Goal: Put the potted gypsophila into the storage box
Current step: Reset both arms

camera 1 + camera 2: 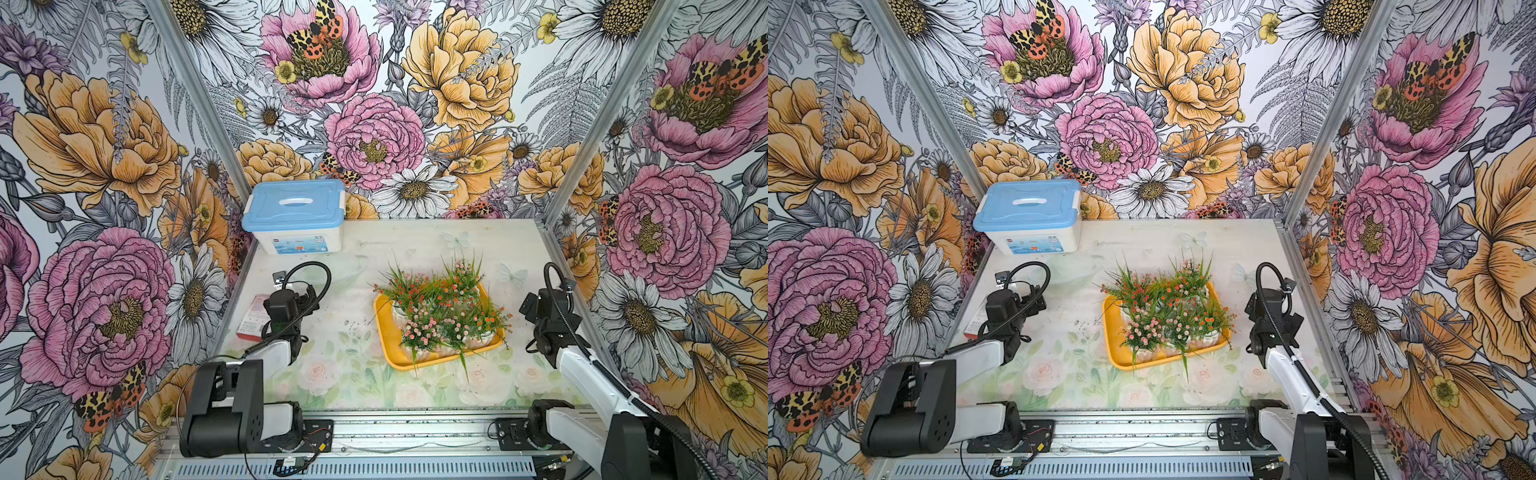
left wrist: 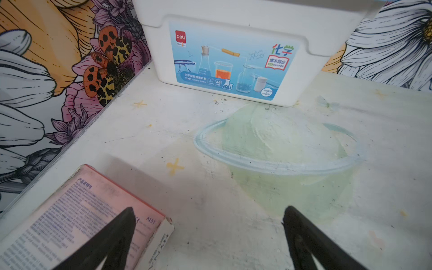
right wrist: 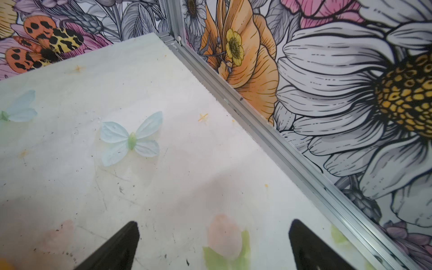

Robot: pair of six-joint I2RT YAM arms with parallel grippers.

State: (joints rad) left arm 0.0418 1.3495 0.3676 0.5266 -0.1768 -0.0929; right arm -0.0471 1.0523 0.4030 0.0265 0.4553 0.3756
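While wide apart, left hand [image 2: 209,208] and right hand [image 3: 214,221] clear of the rim of the storage box [image 1: 386,336]

Yellow plastic tray [image 1: 385,332], potted gypsophila [image 1: 444,309]
Green sprigs, orange-red and pink blossoms, white ribbed pots; pale rose-printed counter [image 1: 353,295].

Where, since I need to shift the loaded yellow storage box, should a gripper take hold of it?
Probably the low rim of the storage box along its bare edge facing the left gripper, jaws straddling it from above; the potted gypsophila crowd the rest and sprigs overhang the other edges.
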